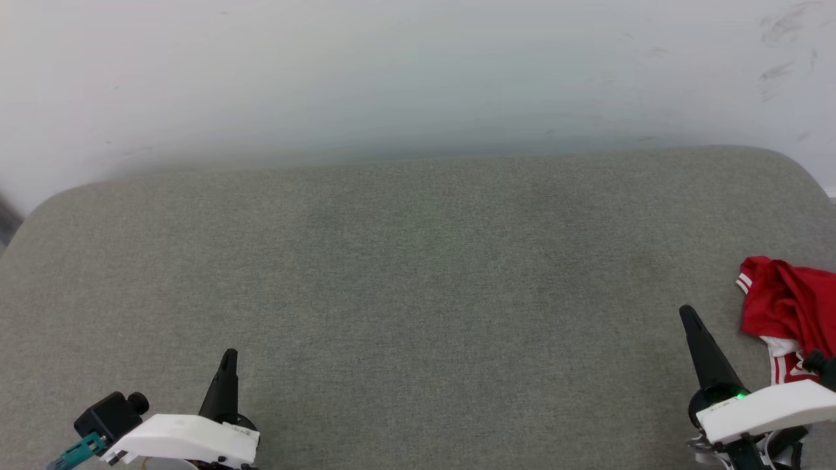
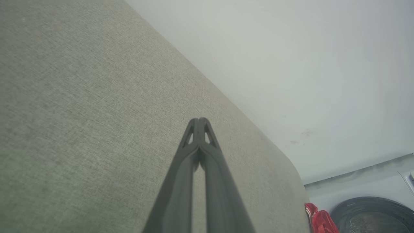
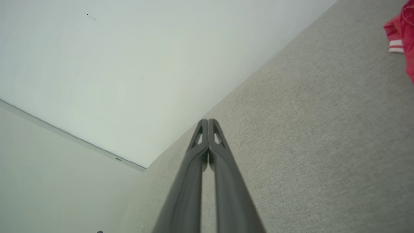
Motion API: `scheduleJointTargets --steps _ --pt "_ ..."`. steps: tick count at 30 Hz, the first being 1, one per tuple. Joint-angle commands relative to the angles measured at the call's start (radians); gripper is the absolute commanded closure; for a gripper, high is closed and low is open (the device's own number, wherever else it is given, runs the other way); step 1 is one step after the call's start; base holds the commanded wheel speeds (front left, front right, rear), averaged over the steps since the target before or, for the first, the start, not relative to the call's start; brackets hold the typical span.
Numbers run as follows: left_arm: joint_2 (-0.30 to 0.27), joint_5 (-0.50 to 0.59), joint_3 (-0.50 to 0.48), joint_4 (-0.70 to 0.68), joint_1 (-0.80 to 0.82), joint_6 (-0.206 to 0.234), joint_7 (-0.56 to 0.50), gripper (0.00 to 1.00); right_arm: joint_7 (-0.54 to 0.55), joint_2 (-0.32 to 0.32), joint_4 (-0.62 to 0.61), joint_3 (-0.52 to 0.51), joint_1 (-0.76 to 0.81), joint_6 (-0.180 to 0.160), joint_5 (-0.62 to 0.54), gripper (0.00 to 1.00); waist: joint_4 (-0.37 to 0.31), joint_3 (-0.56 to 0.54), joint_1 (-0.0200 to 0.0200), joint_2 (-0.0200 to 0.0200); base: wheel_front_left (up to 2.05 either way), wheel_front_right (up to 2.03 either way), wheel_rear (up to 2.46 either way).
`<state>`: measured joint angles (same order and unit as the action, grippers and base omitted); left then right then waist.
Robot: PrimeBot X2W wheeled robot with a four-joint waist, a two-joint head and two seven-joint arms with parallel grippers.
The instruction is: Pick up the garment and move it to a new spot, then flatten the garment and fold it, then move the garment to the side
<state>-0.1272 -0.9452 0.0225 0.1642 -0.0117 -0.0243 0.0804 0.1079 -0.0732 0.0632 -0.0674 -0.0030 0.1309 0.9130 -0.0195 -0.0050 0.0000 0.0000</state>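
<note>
The garment (image 1: 787, 307) is a crumpled red shirt with white striped trim, bunched at the right edge of the grey fabric surface (image 1: 418, 287); a red corner of the garment (image 2: 318, 220) also shows in the left wrist view and the garment (image 3: 399, 35) at the top right of the right wrist view. My right gripper (image 1: 687, 314) is shut and empty, just left of the garment and apart from it. My left gripper (image 1: 228, 358) is shut and empty at the lower left, far from it. Both pairs of fingers (image 2: 199, 121) (image 3: 208, 122) close tip to tip.
A pale wall (image 1: 392, 72) rises behind the surface's far edge. The surface has rounded corners. A dark round drum door (image 2: 372, 215) of a white machine stands beyond the surface's end in the left wrist view.
</note>
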Motion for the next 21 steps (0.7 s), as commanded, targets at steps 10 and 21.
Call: scheduleJointTargets --steps 10,21 --pt "0.01 -0.124 -0.027 0.006 0.045 -0.023 -0.035 1.0 0.002 0.005 0.025 -0.011 -0.043 0.0 0.13 1.0 0.002 0.001 0.0 0.0 0.0 0.0 0.0" --pt "0.022 -0.236 -0.047 0.021 0.062 -0.041 -0.066 1.0 0.003 0.009 0.057 -0.019 -0.056 0.0 0.246 1.0 0.005 0.002 0.0 0.0 0.0 0.0 0.0"
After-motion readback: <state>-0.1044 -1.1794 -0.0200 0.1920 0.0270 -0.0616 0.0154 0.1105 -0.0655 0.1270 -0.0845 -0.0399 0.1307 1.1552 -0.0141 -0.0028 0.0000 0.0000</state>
